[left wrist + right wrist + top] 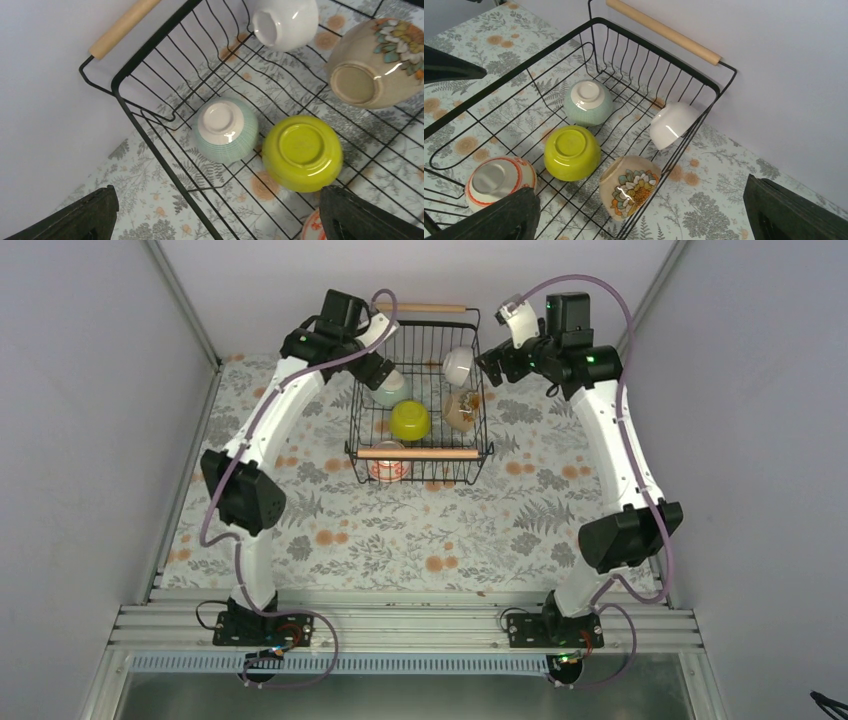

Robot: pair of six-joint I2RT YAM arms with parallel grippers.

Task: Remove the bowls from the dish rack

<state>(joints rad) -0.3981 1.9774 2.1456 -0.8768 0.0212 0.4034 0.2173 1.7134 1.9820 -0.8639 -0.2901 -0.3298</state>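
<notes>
The black wire dish rack (415, 390) (150, 145) (524, 67) holds several bowls. A pale green bowl (226, 129) (588, 102) and a yellow-green bowl (302, 152) (572, 152) sit upside down. A white bowl (671, 125) and a tan flowered bowl (630, 186) lie tipped against the right side. A red-patterned bowl (499, 180) is near the front handle. My left gripper (383, 370) (220, 220) hangs open over the rack's left rim, above the green bowl. My right gripper (497, 362) (644, 215) hangs open above the rack's right rim, holding nothing.
The rack has a wooden handle at the back (420, 308) and one at the front (418, 453). It stands on a floral mat (400, 530) at the far end of the table. Grey walls close in the back and both sides.
</notes>
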